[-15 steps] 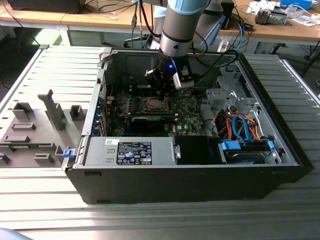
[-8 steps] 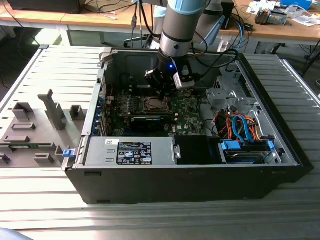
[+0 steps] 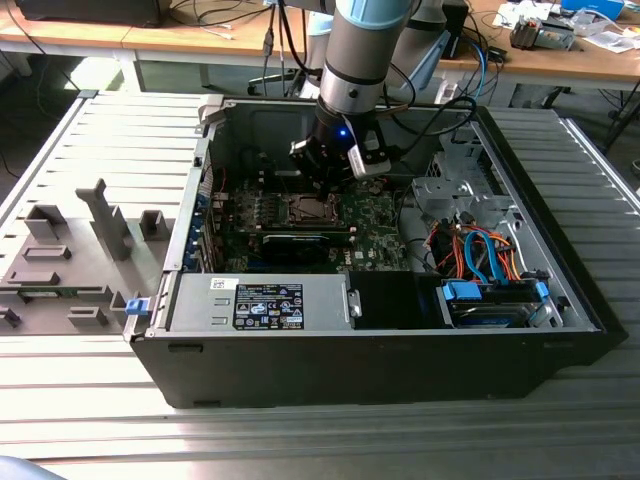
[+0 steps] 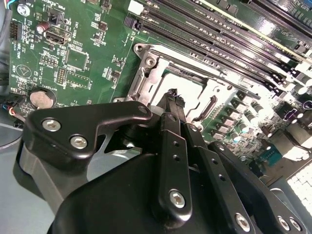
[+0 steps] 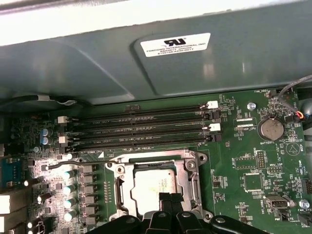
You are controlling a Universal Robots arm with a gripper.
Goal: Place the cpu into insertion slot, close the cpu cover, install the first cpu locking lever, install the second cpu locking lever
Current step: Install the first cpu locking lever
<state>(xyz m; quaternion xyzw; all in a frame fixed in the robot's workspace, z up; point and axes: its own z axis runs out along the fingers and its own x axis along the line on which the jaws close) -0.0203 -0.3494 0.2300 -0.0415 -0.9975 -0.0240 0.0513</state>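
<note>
The cpu [image 5: 146,187] lies silver-grey in the insertion slot [image 3: 305,208] on the green board, also seen as cpu [image 4: 187,80] in the second wrist view. The cpu cover [image 5: 191,168], a silvery frame, lies flat around it; the cover [image 4: 146,73] shows a bolt at its corner. A thin metal lever rod [image 5: 73,162] runs off one side of the socket. My gripper [image 5: 170,199] hangs just above the cpu's edge, fingers pressed together, shut with nothing seen between them. In the exterior view my gripper [image 3: 330,168] is inside the case over the socket.
Long black memory slots [image 5: 141,129] run beside the socket, and a coin battery [image 5: 271,129] sits past them. A black graphics card [image 3: 300,240], a power supply [image 3: 260,300] and orange and blue cables [image 3: 480,250] crowd the case. The case wall [image 5: 146,73] stands close behind.
</note>
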